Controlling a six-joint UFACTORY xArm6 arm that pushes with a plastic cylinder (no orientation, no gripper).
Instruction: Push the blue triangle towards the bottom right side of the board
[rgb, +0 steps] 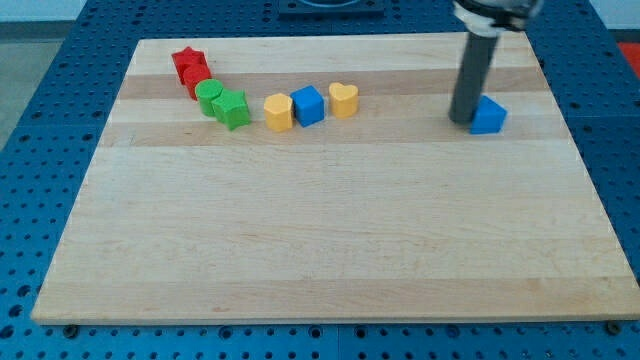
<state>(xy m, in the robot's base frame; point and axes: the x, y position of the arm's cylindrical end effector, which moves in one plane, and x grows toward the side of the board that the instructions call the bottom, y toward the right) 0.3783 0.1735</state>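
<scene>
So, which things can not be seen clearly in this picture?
- Camera view: the rod's upper part is cut off by the top edge.
- Whether my tip touches the blue triangle: too close to tell.
- Second red block: partly hidden behind the red star.

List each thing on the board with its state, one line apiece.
My tip: touching the blue triangle's left side.
Blue triangle: alone, upper right.
Blue cube: between two yellow blocks.
Yellow hexagon: left of cube.
Yellow heart: right of cube.
Green blocks: clustered.
Red blocks: upper left.
</scene>
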